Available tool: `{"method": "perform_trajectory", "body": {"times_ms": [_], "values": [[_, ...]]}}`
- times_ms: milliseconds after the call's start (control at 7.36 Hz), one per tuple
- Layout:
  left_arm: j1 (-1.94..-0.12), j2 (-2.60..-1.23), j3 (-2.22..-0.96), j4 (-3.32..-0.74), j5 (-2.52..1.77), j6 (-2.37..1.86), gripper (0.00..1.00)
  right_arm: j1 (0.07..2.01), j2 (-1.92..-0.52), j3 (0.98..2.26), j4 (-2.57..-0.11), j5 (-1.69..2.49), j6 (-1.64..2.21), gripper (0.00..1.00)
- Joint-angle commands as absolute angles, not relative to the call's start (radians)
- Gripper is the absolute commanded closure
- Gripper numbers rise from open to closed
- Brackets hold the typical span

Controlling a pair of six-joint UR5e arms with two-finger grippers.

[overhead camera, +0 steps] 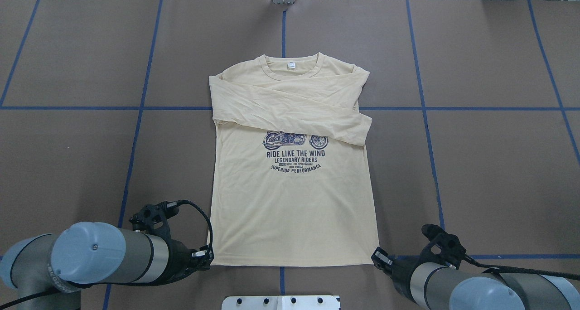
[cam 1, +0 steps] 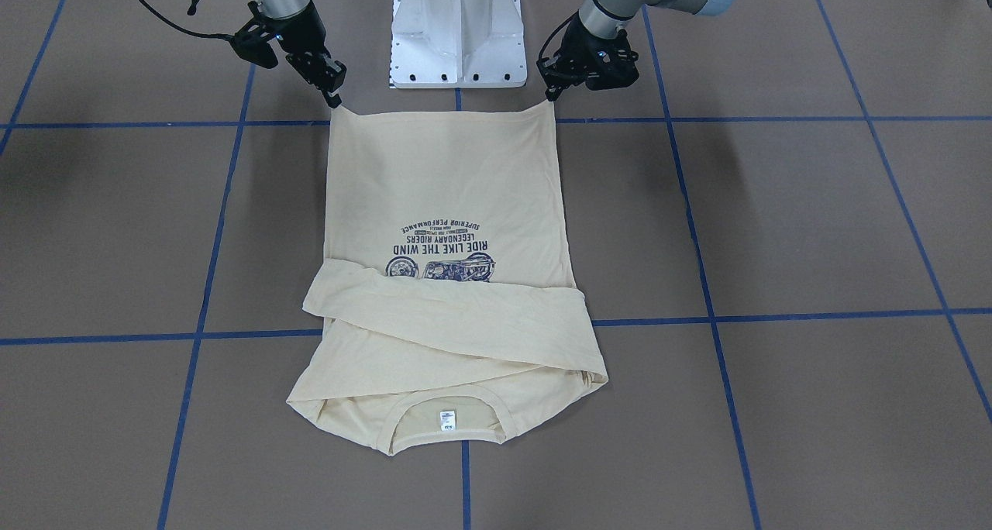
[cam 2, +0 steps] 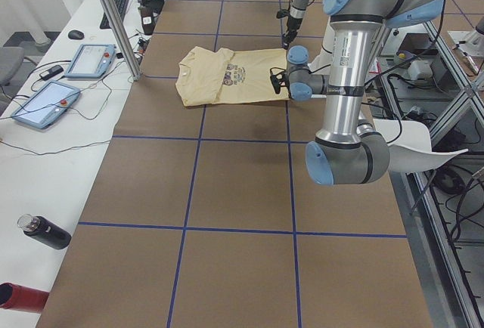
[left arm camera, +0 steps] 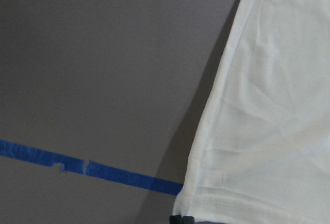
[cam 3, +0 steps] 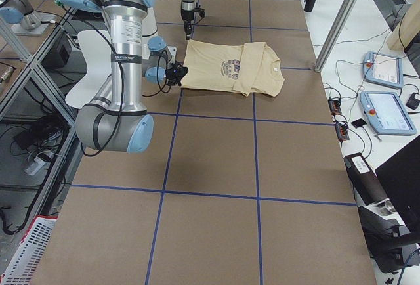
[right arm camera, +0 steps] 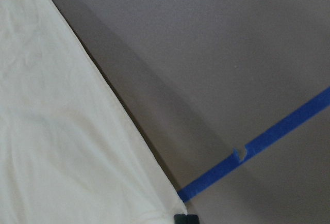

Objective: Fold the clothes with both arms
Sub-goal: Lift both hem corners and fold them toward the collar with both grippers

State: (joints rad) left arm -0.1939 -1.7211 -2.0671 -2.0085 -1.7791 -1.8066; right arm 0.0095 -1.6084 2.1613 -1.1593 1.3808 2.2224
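The cream-yellow shirt (overhead camera: 290, 201) lies print-up on the brown table, both sleeves folded across the chest and the collar and white label (overhead camera: 291, 65) at the far end. My left gripper (overhead camera: 209, 255) is shut on the hem's left corner; in the front-facing view it (cam 1: 552, 96) pulls that corner to a point. My right gripper (overhead camera: 376, 257) is shut on the hem's right corner (cam 1: 335, 110). Both wrist views show the hem edge (left arm camera: 268, 105) (right arm camera: 62, 131) raised slightly, with a shadow beneath it.
The white pedestal base (cam 1: 457, 34) stands just behind the hem, between the two grippers. Blue tape lines (overhead camera: 136, 108) grid the table. Tablets (cam 2: 45, 105), bottles (cam 2: 41, 231) and a metal pole (cam 2: 113, 22) stand along the far side table.
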Motion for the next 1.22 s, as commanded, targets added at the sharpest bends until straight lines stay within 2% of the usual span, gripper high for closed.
{"method": "perform_trajectory", "body": {"times_ms": [0, 543, 815, 951, 1087], "values": [[-0.173, -1.687, -2.167, -1.953, -1.789, -1.799, 1.0, -0.044, -1.673, 2.259, -1.16, 1.381, 2.246, 1.0], [-0.158, -1.687, -2.267, -1.878, -1.799, -1.815, 1.0, -0.036, -1.715, 2.336, -1.161, 1.388, 2.246, 1.0], [-0.28, -1.707, -2.243, -1.884, -1.825, -1.754, 1.0, 0.174, -1.681, 2.297, -1.163, 1.575, 2.208, 1.0], [-0.376, -1.773, -2.199, -1.878, -1.835, -1.671, 1.0, 0.337, -1.599, 2.24, -1.173, 1.721, 2.135, 1.0], [-0.473, -1.864, -2.083, -1.876, -1.868, -1.608, 1.0, 0.467, -1.495, 2.174, -1.266, 1.83, 2.029, 1.0]]}}
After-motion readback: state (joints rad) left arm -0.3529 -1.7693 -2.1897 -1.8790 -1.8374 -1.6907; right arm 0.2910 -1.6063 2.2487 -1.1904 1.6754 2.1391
